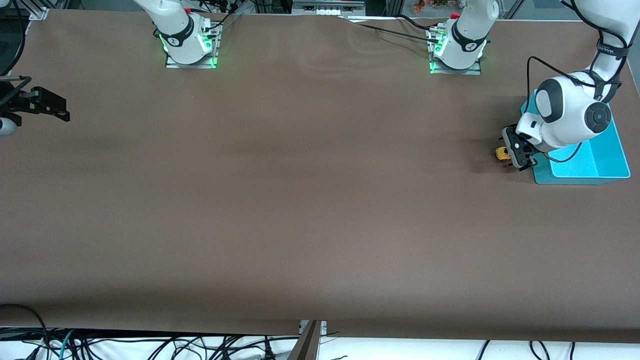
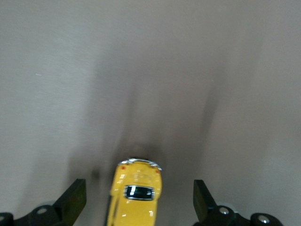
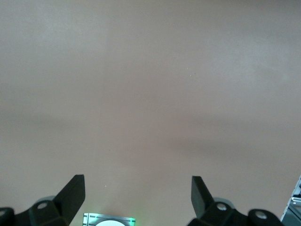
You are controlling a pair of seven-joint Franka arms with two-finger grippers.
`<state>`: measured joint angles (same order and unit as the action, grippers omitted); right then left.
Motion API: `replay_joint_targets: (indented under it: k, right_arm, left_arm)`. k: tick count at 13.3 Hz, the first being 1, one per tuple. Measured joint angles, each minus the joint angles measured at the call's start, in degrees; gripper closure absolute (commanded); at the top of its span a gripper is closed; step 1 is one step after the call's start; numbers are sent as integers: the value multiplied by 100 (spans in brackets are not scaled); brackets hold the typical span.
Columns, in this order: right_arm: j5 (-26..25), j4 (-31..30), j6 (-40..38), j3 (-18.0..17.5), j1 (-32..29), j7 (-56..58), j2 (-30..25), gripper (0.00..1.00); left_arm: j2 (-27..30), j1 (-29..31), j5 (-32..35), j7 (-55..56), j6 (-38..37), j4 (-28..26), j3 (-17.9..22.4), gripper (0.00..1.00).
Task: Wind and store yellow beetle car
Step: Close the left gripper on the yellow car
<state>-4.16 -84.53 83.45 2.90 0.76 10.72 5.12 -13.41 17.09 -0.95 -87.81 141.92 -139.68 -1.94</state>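
Left pincer straddles the yellow beetle car wide open beside the teal bin; right pincer waits, spread wide.

Glossy yellow beetle car, matt brown table, smooth plastic teal bin

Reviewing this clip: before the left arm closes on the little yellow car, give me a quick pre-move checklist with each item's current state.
1. Tiny yellow beetle-shaped toy car sits between the left pincer fingers: ok.
2. Left pincer is open, fingers clear of the car's sides: ok.
3. Car rests on the brown table, beside the turquoise plastic bin: ok.
4. Car centred between the fingers: ok, it sits roughly midway.
5. Bin interior free for storing: cannot tell, the left arm covers much of it.
6. Right pincer waits open over bare table at the right arm's end, out of the way: ok.
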Motion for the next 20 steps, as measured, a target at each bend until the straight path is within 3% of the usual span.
replay_joint_targets:
  k: [11,12,13,15,16,17,20]
  right_arm:
    - [0,-34,35,29,-14,-45,53,0]
    - [0,-34,37,29,-14,-45,53,0]
    - [0,-34,37,29,-14,-45,53,0]
    - [0,-34,37,29,-14,-45,54,0]
    - [0,-34,38,29,-14,-45,54,0]
    - [0,-34,38,29,-14,-45,54,0]
    - [0,-34,39,29,-14,-45,55,0]
  left_arm:
    - [-276,318,197,-845,859,-168,0,1]
    - [-277,338,197,-845,865,-168,0,5]
    - [-278,355,197,-845,868,-168,0,14]
    - [-277,375,197,-846,872,-168,0,61]
    - [-277,380,197,-846,878,-167,0,96]
    - [-277,380,197,-847,886,-167,-1,100]
    - [-229,380,197,-870,877,-155,-6,100]
